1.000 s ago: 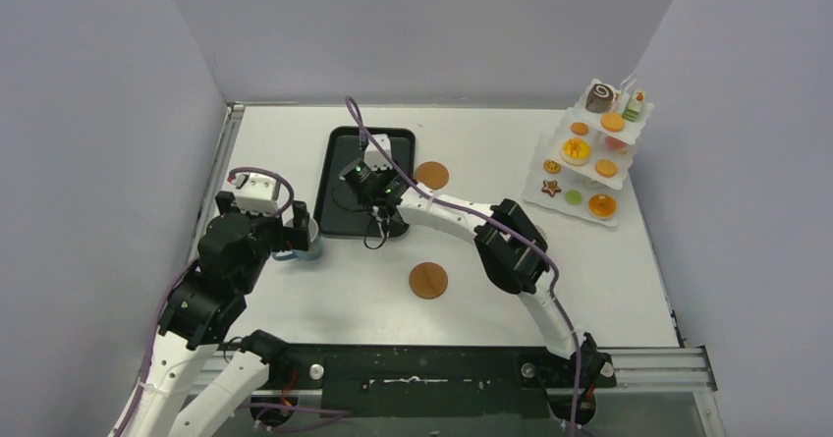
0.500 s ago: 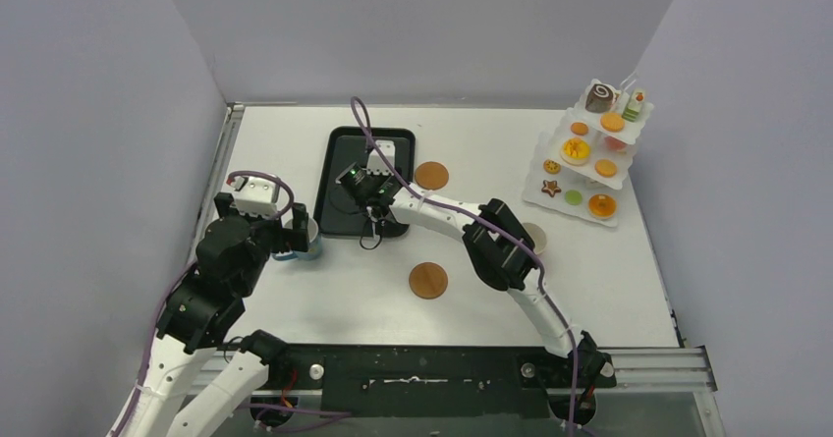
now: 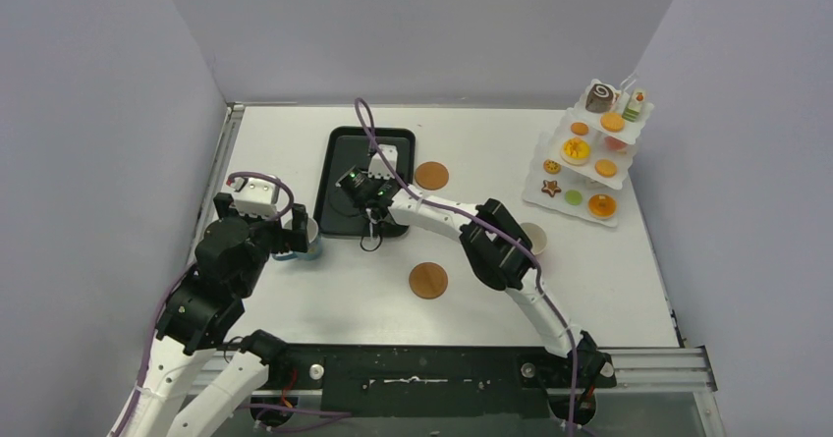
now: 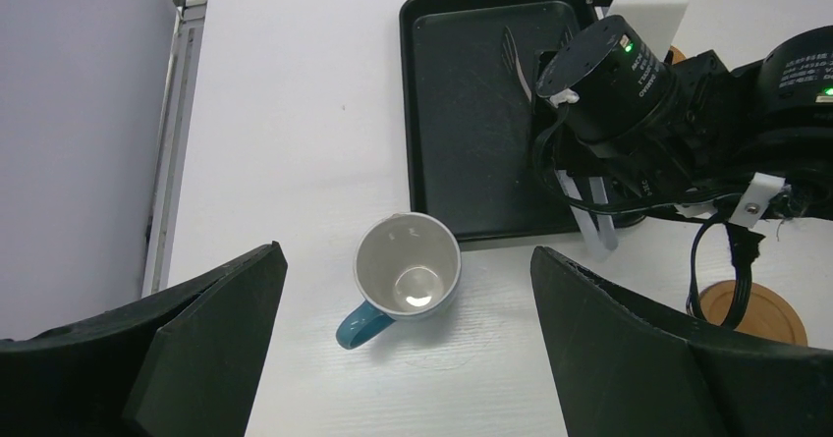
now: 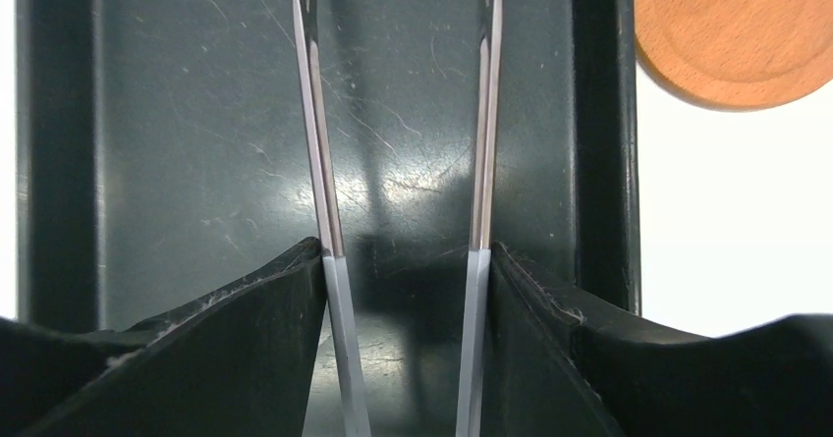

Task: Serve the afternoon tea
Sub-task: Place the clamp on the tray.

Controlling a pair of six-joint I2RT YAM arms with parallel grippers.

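A blue cup (image 4: 408,278) with a white inside stands upright on the table, just in front of the black tray (image 4: 472,113). My left gripper (image 4: 408,344) is open, with its fingers wide on either side of the cup and not touching it; it also shows in the top view (image 3: 298,226). My right gripper (image 5: 405,260) is over the tray and opening, with both arms of the long metal tongs (image 5: 319,162) between its fingers. A pale pinkish cup (image 3: 533,235) stands behind the right arm's elbow. The toy pastries sit on a white tiered stand (image 3: 629,133): swirl roll (image 3: 600,94), orange tart (image 3: 576,149), green disc (image 3: 574,196).
Two round wooden coasters lie on the table: one right of the tray (image 3: 430,175), also in the right wrist view (image 5: 737,34), and one in the front middle (image 3: 427,280). Grey walls close in the left, back and right sides.
My right arm's elbow has swung left and back, uncovering the pale cup. Its gripper has moved lower over the tray. The left gripper has barely moved.
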